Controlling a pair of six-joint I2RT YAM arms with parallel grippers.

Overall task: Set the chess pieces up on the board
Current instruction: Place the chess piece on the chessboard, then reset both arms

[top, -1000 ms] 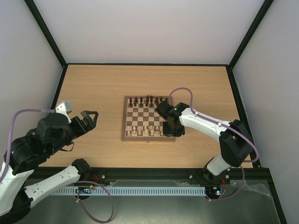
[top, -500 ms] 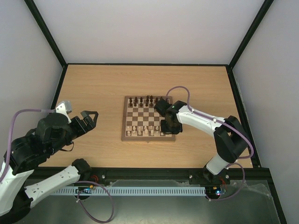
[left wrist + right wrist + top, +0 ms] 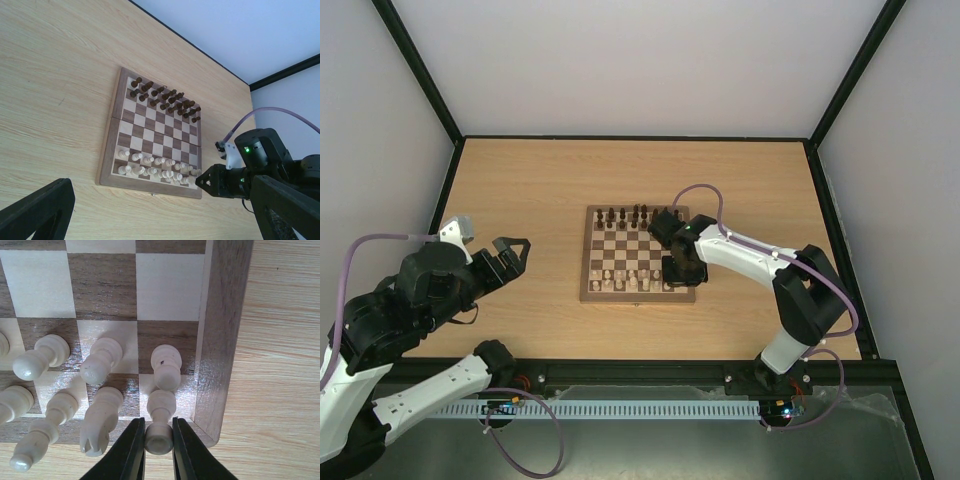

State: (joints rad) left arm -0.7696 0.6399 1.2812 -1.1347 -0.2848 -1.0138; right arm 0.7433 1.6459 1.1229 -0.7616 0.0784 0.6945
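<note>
My right pincer [image 3: 159, 442] clamped a cream piece [image 3: 161, 407] at the board [image 3: 220, 340] corner, likely to seat it squarely; left pincer [image 3: 516, 257] hung open aside, unneeded

Tight at the board corner, open to the right.
The right gripper [image 3: 159, 440] pinches a cream piece [image 3: 159, 429] at the corner of the board [image 3: 220, 340]. A cream pawn [image 3: 166, 365] stands just ahead of it, and a taller cream piece [image 3: 100, 420] crowds its left finger. To its right lies bare counter [image 3: 280, 365]. Farther ahead, the middle ranks [image 3: 156, 132] stand free.
</note>
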